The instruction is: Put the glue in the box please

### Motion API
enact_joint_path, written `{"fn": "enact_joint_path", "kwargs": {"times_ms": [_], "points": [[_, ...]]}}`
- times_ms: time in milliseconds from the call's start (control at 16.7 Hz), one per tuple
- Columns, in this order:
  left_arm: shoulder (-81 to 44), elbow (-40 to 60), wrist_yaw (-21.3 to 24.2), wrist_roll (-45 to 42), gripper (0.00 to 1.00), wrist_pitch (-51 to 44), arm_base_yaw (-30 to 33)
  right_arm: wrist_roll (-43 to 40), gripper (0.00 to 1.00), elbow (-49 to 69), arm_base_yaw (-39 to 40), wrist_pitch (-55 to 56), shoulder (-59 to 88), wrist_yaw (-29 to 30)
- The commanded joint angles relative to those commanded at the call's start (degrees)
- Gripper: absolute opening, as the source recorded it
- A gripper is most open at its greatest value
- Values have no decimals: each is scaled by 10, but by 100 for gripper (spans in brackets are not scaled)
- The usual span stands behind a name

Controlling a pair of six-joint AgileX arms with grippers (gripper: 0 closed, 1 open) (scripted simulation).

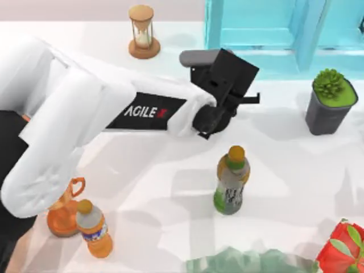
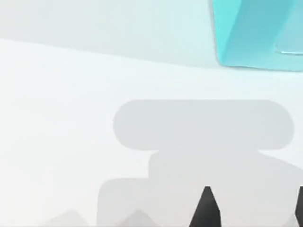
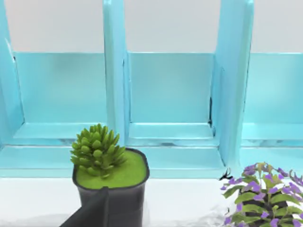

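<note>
Left gripper [image 1: 247, 101] hangs, seen from above, near the middle of the tabletop's [image 1: 284, 170] back edge, just before the light blue frame [image 1: 273, 28] (where the glue lies I cannot tell). Its wrist view has two dark fingertips [image 2: 206, 212] spread wide apart over bare tabletop. From the right wrist, a potted succulent [image 3: 106, 175] stands before the frame.

top: overhead, looking down | right wrist: close, facing blue frame [image 3: 116, 94], shared with top
</note>
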State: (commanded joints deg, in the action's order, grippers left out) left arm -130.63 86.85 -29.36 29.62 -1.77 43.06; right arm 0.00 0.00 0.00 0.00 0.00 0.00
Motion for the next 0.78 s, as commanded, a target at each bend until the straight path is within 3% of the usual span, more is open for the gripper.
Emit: {"fn": "enact_joint_path", "kwargs": {"times_ms": [360, 780], "points": [[62, 49, -2, 0, 0, -136, 0, 0, 100, 0, 0, 0, 0, 0], [73, 49, 4, -6, 0, -143, -7, 0, 100, 0, 0, 0, 0, 0]]}}
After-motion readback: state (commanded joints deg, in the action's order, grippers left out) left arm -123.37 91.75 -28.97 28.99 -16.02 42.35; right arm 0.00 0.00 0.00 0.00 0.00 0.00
